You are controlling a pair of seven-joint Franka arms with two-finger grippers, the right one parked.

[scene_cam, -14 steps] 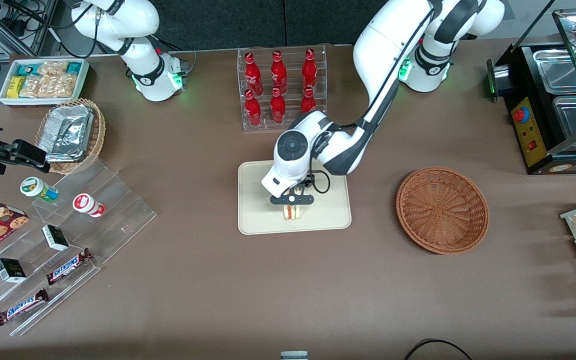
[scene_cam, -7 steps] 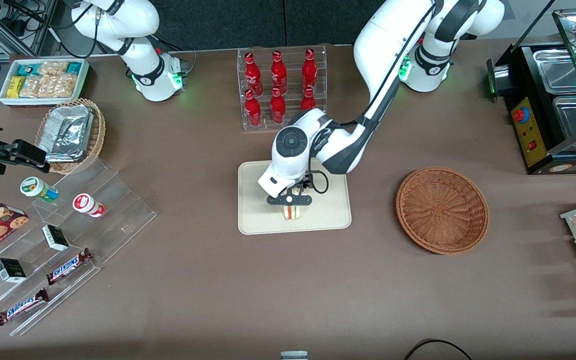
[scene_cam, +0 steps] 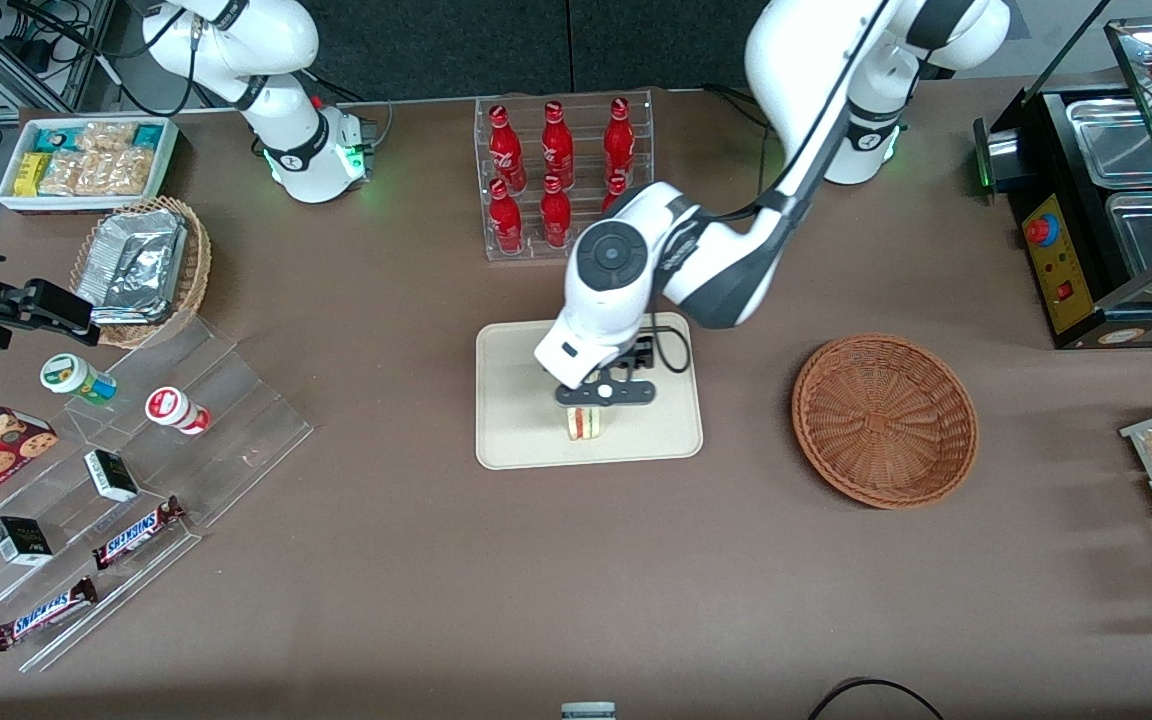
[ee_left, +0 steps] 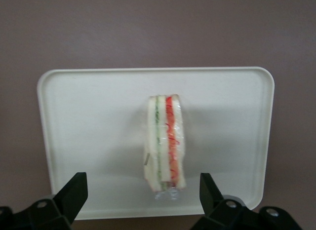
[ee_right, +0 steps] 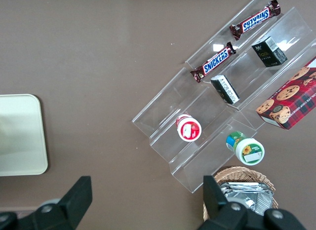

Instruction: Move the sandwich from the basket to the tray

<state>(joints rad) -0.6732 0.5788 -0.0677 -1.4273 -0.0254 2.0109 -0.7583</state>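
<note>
In the front view the working arm has risen and come nearer the camera since half a second ago: its round wrist joint, then low over the tray's top edge, now shows higher in the frame near the bottle rack (scene_cam: pixel 563 172), and the hand (scene_cam: pixel 604 392) hangs above the sandwich (scene_cam: pixel 584 424), its fingers spread and holding nothing. The sandwich has not shifted; it stands on its edge in the lower middle of the tray (scene_cam: pixel 516 440), at the centre of the frame, with its striped cut side turned toward the camera. The basket (scene_cam: pixel 884 420) sits on the brown desk (scene_cam: pixel 416 580) at centre right, apart from the tray. In the left wrist view the hand (ee_left: pixel 143 195) is open, its two dark fingertips (ee_left: pixel 73 194) set wide on either side of the sandwich (ee_left: pixel 165 143) and clear of it. The sandwich's long axis runs up and down the frame, across the tray's (ee_left: pixel 84 121) short side. It is pale bread with a green stripe, a white stripe and a red stripe running lengthwise, under glossy clear wrap. In the right wrist view only one end of the tray (ee_right: pixel 19 136) shows at mid left; the sandwich is out of sight.
</note>
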